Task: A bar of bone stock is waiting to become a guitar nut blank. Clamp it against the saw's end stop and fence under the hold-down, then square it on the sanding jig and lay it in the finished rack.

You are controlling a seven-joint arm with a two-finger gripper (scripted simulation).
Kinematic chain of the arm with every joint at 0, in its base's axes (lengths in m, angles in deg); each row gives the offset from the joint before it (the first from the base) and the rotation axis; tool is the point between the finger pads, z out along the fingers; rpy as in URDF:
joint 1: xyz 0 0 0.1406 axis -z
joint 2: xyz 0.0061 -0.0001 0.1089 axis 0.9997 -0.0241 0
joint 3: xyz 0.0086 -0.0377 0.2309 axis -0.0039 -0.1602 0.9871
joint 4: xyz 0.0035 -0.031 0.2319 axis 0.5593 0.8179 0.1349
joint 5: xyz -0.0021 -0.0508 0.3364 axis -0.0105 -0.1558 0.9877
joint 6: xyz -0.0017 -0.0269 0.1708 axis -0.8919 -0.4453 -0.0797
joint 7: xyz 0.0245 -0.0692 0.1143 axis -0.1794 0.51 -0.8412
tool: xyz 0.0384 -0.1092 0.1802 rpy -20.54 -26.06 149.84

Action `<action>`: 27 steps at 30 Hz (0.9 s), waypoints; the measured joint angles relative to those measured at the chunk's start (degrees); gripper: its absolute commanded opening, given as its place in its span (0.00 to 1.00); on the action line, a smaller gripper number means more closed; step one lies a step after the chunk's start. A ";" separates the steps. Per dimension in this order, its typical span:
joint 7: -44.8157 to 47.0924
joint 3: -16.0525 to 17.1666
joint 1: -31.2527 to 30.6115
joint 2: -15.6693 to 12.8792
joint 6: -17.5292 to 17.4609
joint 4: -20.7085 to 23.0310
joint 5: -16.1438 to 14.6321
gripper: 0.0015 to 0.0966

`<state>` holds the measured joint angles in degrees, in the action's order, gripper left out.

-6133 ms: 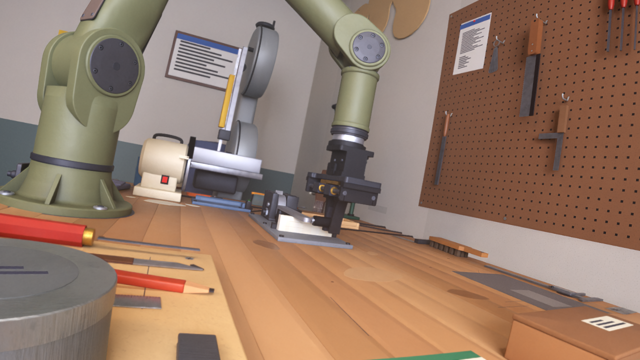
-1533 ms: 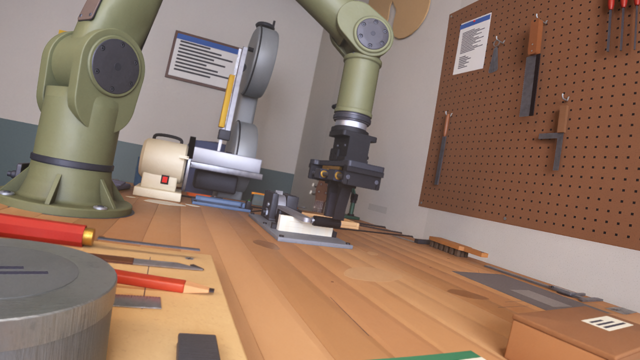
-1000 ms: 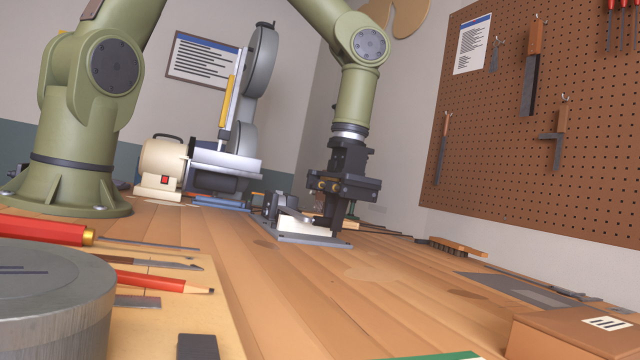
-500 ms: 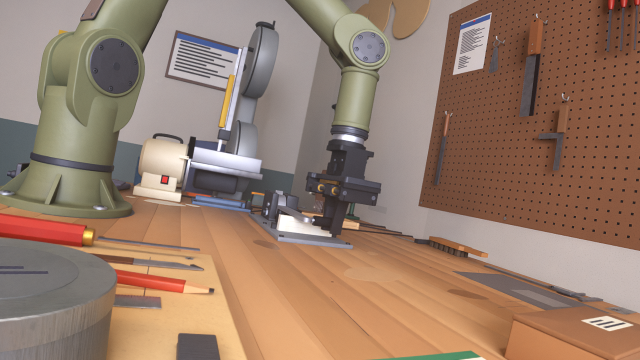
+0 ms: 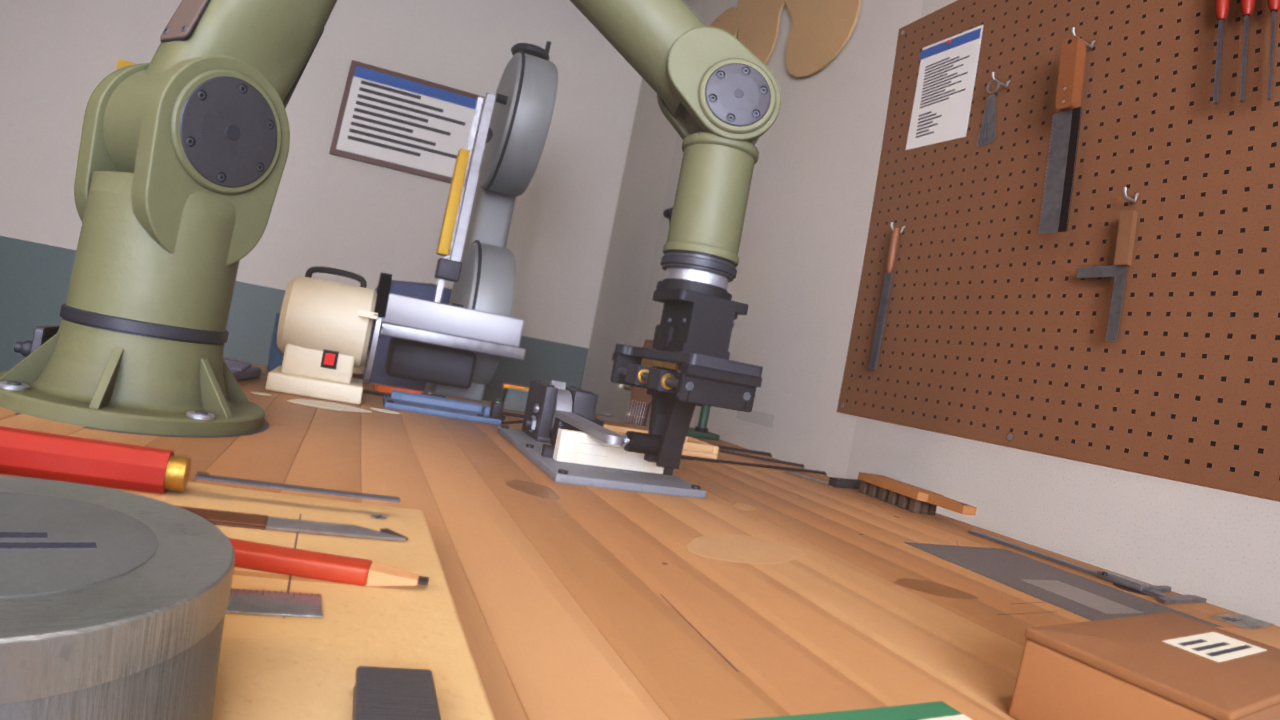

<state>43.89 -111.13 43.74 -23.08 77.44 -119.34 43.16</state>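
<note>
The cream bone bar (image 5: 601, 448) is partly hidden: its right end sits behind my gripper's (image 5: 664, 452) dark fingers. The bar lies on the grey saw fixture plate (image 5: 598, 466), with the metal hold-down arm (image 5: 586, 428) reaching over its top from the black clamp block (image 5: 555, 407) on the left. My gripper stands straight down at the bar's right end, fingers at the hold-down arm's black handle. The far finger is hidden from the side camera.
Behind the fixture stand a band saw (image 5: 488, 224) and a cream motor unit (image 5: 327, 336). A pegboard (image 5: 1074, 233) with hanging tools fills the right wall. A wire brush (image 5: 913, 494) lies right of the fixture. Pencils and a screwdriver (image 5: 89, 458) lie front left, a cardboard box (image 5: 1164, 667) front right.
</note>
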 measured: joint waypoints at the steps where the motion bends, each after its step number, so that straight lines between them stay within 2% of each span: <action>1: 0.00 0.00 0.00 0.00 0.00 0.00 0.00 0.10; 4: 0.00 0.00 0.00 0.00 0.00 0.00 0.00 0.03; 27: -0.03 -0.01 -0.02 0.01 0.00 0.00 -0.03 0.03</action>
<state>43.86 -111.14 43.72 -23.07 77.44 -119.35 43.13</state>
